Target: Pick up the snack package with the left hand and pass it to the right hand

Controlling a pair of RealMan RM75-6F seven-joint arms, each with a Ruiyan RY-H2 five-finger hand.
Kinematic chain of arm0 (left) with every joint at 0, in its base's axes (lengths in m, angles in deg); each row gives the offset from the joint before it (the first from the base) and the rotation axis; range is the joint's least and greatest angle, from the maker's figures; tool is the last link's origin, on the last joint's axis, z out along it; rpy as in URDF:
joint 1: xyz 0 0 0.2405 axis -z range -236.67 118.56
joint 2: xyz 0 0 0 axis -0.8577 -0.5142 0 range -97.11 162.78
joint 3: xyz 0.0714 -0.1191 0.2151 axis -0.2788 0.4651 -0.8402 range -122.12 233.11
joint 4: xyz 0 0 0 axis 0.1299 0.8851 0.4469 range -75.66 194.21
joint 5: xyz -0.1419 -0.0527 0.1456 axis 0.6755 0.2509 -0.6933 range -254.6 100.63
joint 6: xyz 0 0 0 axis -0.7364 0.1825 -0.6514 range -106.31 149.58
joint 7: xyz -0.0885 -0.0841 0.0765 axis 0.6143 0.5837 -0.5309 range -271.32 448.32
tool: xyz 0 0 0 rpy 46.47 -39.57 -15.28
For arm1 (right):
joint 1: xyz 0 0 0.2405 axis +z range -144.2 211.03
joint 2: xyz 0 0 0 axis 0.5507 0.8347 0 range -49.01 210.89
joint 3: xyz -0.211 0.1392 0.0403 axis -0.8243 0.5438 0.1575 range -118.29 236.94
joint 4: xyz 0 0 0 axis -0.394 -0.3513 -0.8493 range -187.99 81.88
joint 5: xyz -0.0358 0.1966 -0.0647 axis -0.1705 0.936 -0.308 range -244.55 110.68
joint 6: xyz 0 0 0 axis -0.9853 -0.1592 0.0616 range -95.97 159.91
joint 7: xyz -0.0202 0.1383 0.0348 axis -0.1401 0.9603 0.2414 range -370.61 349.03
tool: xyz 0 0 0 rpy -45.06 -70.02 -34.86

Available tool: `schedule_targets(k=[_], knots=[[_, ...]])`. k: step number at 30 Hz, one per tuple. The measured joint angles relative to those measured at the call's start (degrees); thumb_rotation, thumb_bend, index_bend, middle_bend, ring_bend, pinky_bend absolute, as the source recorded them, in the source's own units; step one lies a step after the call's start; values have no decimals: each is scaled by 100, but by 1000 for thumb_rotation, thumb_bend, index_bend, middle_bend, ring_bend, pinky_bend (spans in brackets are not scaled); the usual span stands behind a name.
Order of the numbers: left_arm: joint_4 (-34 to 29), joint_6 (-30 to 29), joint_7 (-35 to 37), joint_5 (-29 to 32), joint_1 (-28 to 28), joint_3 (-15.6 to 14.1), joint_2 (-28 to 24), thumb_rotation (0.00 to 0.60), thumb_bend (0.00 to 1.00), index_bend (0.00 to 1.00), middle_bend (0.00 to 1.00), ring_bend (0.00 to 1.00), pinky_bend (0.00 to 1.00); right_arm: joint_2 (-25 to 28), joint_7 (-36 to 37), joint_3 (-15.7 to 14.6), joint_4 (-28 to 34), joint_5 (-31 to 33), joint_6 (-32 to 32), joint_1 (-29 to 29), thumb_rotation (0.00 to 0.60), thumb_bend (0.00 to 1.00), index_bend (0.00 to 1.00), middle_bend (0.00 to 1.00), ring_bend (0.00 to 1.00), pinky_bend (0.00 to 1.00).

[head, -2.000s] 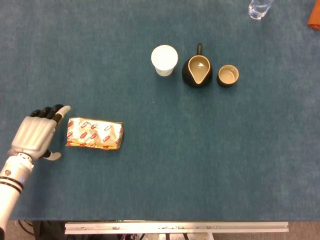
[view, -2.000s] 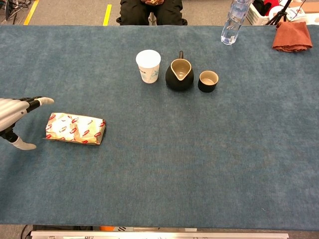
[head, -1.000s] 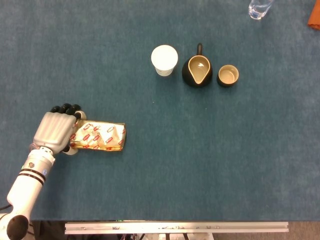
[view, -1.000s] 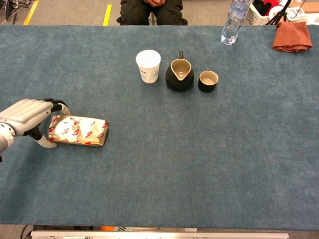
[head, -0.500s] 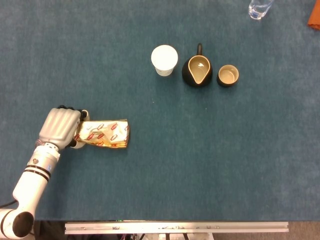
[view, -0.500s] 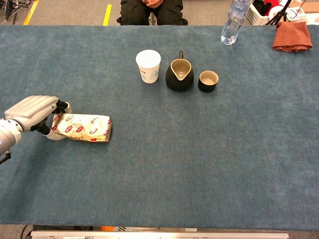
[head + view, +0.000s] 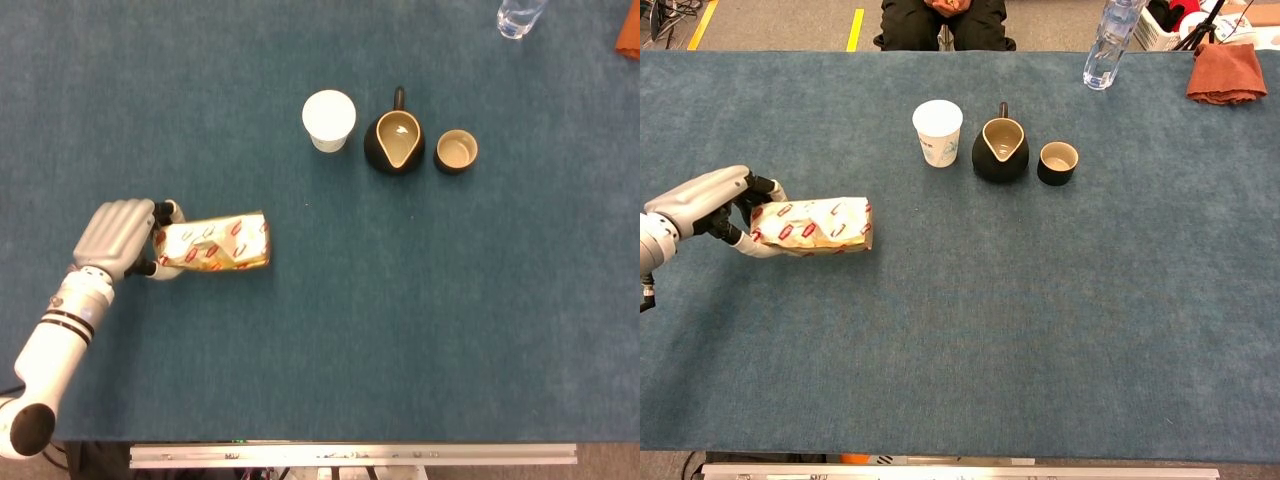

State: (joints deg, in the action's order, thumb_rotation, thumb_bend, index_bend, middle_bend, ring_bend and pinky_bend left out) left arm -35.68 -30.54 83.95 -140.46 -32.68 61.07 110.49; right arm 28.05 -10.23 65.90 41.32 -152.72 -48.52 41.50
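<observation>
The left hand (image 7: 117, 236) reaches in from the lower left, fingers clamped on one end of the snack package (image 7: 213, 243); the package's long axis runs left-right, its free end pointing right.

Snack pkg (image 7: 214, 245) (image 7: 812, 226): shiny gold/cream wrapper w/ red label marks, oblong, a bit crumpled. Lies long-axis left-right, roughly level, at left side of table, mid-depth. Its left end is gripped by left hand (image 7: 120, 235) (image 7: 708, 202); right end sticks out free. Can't tell if it touches the table.
</observation>
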Motion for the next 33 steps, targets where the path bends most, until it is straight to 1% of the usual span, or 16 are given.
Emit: schedule_targets(k=[6,12,17,21,27,33], knots=[[-418,233,823,86,50,269,-334,600,265,640,604,514,457,28,157,-47,218,-515,196,303,600,207,337,372,293,232],[-901,616,1341,275,209,506,-714,600,265,638,604,515,458,-29,284,-138,471,-1189,550,771,600,203,337,368,293,232],[-1235,844,1611,514,360,648,-856,600,266,637,602,515,461,-177,308,-180,714,-1697,826,1219,600,135,321,358,278,232],[-1489,1003,1762,763,489,726,-936,600,269,637,600,515,465,-435,225,-173,901,-2043,989,1560,600,93,305,337,245,232],[-1830,1155,1826,1088,712,781,-1021,600,270,635,598,515,471,-823,-211,-84,1002,-2236,1163,1889,600,85,284,306,209,235],[-2125,1209,1799,1409,958,809,-1080,600,271,634,597,515,473,-1310,-742,88,987,-2192,1355,2195,600,82,272,278,178,238]])
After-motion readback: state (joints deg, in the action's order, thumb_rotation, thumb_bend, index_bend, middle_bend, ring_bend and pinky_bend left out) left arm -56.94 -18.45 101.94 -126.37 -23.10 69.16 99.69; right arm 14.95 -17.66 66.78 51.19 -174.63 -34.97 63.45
